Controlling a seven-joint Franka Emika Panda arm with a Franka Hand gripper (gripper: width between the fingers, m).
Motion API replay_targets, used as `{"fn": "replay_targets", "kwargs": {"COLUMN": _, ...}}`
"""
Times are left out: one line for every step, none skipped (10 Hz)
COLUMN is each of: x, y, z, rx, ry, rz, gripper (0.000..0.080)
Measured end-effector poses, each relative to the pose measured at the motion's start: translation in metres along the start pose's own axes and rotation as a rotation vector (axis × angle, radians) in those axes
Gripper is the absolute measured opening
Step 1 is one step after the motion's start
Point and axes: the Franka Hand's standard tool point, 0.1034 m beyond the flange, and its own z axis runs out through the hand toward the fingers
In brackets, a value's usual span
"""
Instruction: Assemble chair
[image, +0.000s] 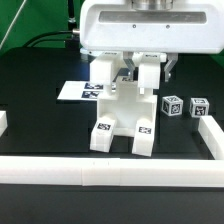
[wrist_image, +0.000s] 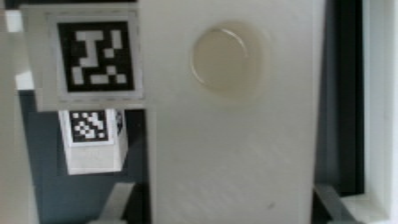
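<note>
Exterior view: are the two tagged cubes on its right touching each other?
Apart. The exterior view shows black table between one cube and the other cube.

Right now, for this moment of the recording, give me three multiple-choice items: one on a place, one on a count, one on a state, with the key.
1. Where do the loose small tagged blocks lie relative to the chair?
A. On the exterior view's right of it
B. On the exterior view's left of it
C. On top of it

2. How many such loose blocks are there?
A. One
B. Two
C. Four

3. How does the end effector stand?
A. Open, far from every part
B. Closed on the chair's slab
C. Closed on a small block

Key:
1 A, both blocks sit past the chair on that side.
2 B, two tagged cubes lie side by side.
3 B, the wrist view shows the fingers against the slab's two edges.
</note>
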Motion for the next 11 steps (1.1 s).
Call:
{"fn": "replay_targets", "kwargs": {"x": 0.000, "y": -0.001, "z": 0.003, "rx": -0.002, "ry": 0.004, "rz": -0.003, "gripper": 0.0285}}
{"fn": "replay_targets", "kwargs": {"x": 0.000, "y": -0.001, "z": 0.008, "rx": -0.005, "ry": 0.004, "rz": -0.005, "gripper": 0.0285}}
{"fn": "replay_targets", "kwargs": {"x": -0.002, "y": 0.000, "z": 0.012, "rx": -0.008, "ry": -0.002, "rz": -0.006, "gripper": 0.0285}}
{"fn": "replay_targets", "kwargs": {"x": -0.002, "y": 0.001, "z": 0.016, "rx": -0.011, "ry": -0.004, "rz": -0.006, "gripper": 0.0285}}
{"fn": "replay_targets", "kwargs": {"x": -0.003, "y": 0.002, "z": 0.022, "rx": -0.016, "ry": -0.011, "rz": -0.008, "gripper": 0.0285}}
{"fn": "replay_targets", "kwargs": {"x": -0.001, "y": 0.002, "z": 0.027, "rx": -0.021, "ry": -0.015, "rz": -0.011, "gripper": 0.0285}}
{"fn": "replay_targets", "kwargs": {"x": 0.003, "y": 0.002, "z": 0.031, "rx": -0.024, "ry": -0.015, "rz": -0.012, "gripper": 0.0285}}
{"fn": "replay_targets", "kwargs": {"x": 0.008, "y": 0.000, "z": 0.032, "rx": -0.025, "ry": -0.010, "rz": -0.014, "gripper": 0.0285}}
{"fn": "replay_targets", "kwargs": {"x": 0.013, "y": -0.001, "z": 0.032, "rx": -0.025, "ry": -0.003, "rz": -0.015, "gripper": 0.0285}}
{"fn": "replay_targets", "kwargs": {"x": 0.017, "y": -0.002, "z": 0.032, "rx": -0.025, "ry": 0.001, "rz": -0.016, "gripper": 0.0285}}
{"fn": "replay_targets", "kwargs": {"x": 0.023, "y": -0.002, "z": 0.032, "rx": -0.025, "ry": 0.006, "rz": -0.016, "gripper": 0.0285}}
